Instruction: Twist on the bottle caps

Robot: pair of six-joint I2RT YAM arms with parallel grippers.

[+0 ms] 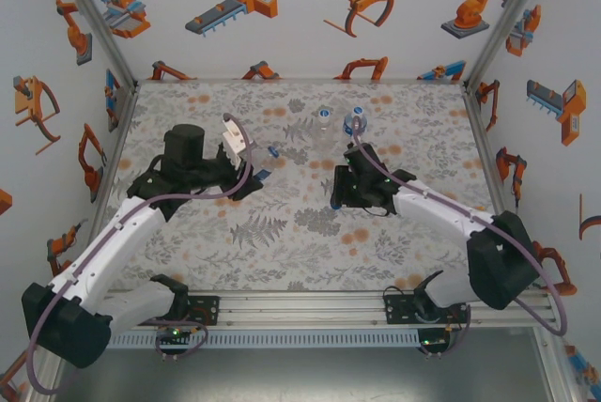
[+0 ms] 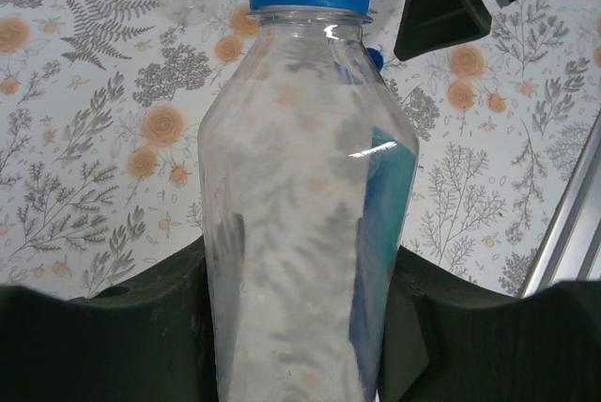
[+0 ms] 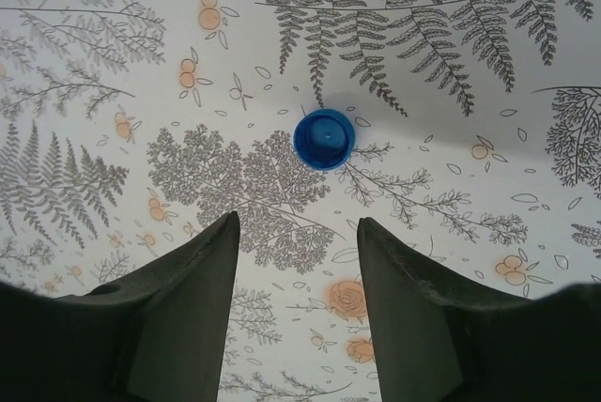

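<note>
Little round blue cap (image 3: 324, 139) sits on the table (image 3: 488, 261) just ahead of the right claw (image 3: 299, 261), fingers spread apart. Left claw (image 2: 297, 308) is clamped round a clear bottle (image 2: 300, 167) with a blue neck ring.

Bench (image 1: 235, 252) layout
Two clear plastic bottles (image 1: 324, 120) (image 1: 355, 123) side by side near the far edge; a third bottle (image 2: 300, 214) in the left tool (image 2: 300, 327); round blue plastic cap (image 3: 324, 139) before the right tool (image 3: 299, 308).
</note>
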